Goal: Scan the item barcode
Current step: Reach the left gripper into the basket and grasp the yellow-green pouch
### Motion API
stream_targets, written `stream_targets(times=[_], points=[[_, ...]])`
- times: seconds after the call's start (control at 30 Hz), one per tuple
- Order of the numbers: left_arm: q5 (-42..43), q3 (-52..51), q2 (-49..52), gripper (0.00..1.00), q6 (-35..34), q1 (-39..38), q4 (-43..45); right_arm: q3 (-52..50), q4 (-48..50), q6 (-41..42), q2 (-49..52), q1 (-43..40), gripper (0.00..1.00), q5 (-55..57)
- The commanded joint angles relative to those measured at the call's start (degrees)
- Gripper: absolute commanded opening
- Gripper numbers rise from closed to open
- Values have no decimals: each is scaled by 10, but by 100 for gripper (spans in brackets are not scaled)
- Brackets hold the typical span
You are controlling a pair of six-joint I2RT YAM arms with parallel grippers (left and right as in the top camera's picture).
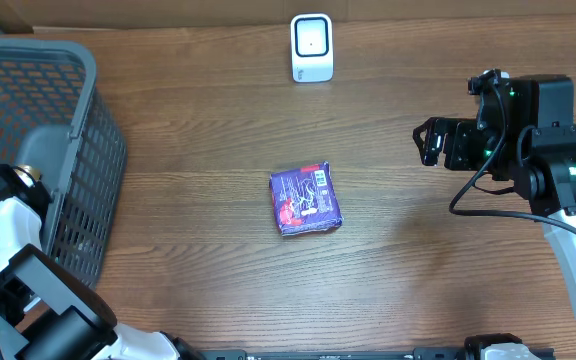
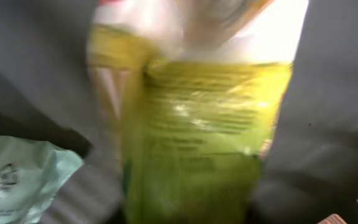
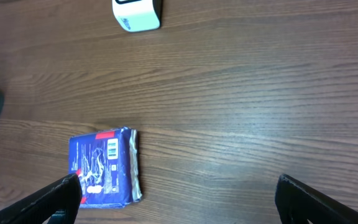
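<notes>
Left gripper's fingers hidden: the left arm (image 1: 13,215) reaches into the basket (image 1: 88,130) at 9 o'clock, and the left wrist view is mostly blur, so can't tell how far it's open or whether it grips anything. That view is filled by a yellow packet (image 2: 197,130), print unreadable and top cut off; a pale green packet (image 2: 17,180) with a recycling mark is cropped at 8 o'clock. Right gripper (image 1: 424,142) sits at 3 o'clock of the table, jaws spread wide, nothing between them. In the right wrist view its fingers (image 3: 48,199) cover a corner of the blue packet (image 1: 306,200). Blue packet lies flat at table centre, touching neither arm, well apart from the basket. It's dark blue-purple foil with red patches, white drawing, crimped silver seam, and a small white barcode (image 3: 112,148) facing up. Scanner (image 1: 311,47) is white with a dark-ringed face, at 12 o'clock from the packet, partly cropped in the wrist view. Count: one blue packet, one scanner, one basket, two packets visible in the basket, two arms.
</notes>
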Motion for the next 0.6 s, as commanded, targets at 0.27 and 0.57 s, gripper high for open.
stream_targets(times=[0.27, 0.57], points=[[48, 218, -2, 4, 2, -2, -153, 10, 6, -2, -2, 2, 100, 3], [136, 655, -3, 4, 2, -40, -389, 10, 6, -2, -2, 2, 100, 3]])
